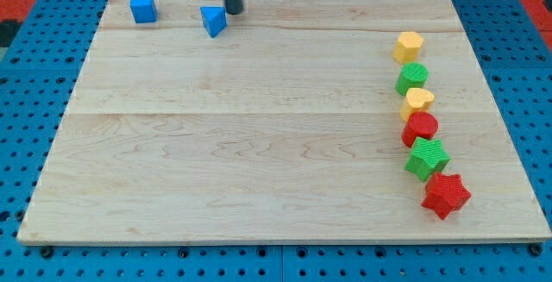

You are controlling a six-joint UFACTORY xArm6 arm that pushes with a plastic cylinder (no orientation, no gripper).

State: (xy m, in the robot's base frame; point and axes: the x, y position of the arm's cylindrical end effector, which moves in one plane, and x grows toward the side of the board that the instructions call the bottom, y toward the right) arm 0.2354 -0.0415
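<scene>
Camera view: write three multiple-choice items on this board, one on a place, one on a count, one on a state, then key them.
1. Where does my tip stand?
A. just to the view's right of the blue triangular block, near the view's top
B. beside the red star block
C. at the view's bottom left corner

2. How many blocks lie on the wooden board?
A. five
B. eight
C. eleven

3. How do the six blocks at the view's right lie?
A. stacked in a tower
B. scattered across the board
C. in a close line running from top to bottom

Key: 1 A, the rod ends close beside that block. 2 B, two blue, two yellow, two green, two red. 3 C, they run from the yellow block down to the red star.
</scene>
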